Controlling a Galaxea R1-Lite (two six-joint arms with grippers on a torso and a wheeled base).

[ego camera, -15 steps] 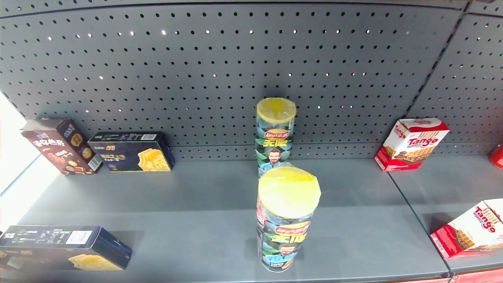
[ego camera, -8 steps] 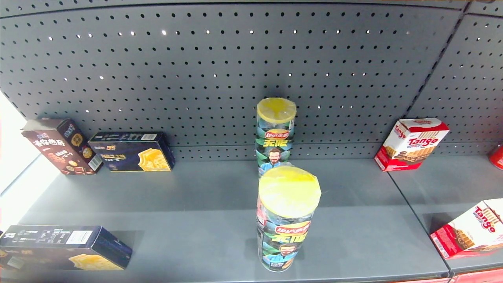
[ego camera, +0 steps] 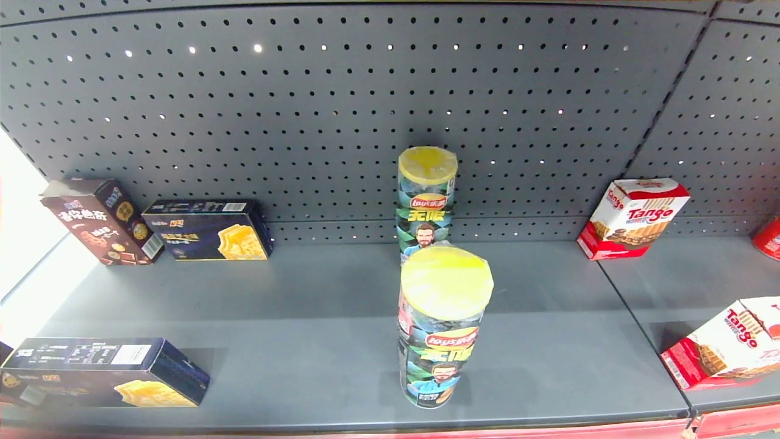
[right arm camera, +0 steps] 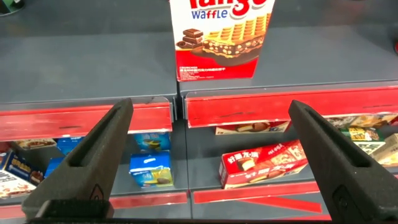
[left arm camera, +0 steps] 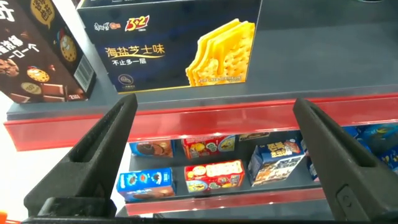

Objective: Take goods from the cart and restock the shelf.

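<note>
left tool point(left arm camera: 216, 104) spread, empty | right tool point(right arm camera: 211, 106) spread, empty | front can point(ego camera: 442, 347), rear can point(ego camera: 426, 207) upright on shelf point(ego camera: 292, 317), labels outward

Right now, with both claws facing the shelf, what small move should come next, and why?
Probably pull both arms back from the shelf to fetch more goods. The left claw and the right claw are open and hold nothing, and there is bare space on either side of the front chip can.
</note>
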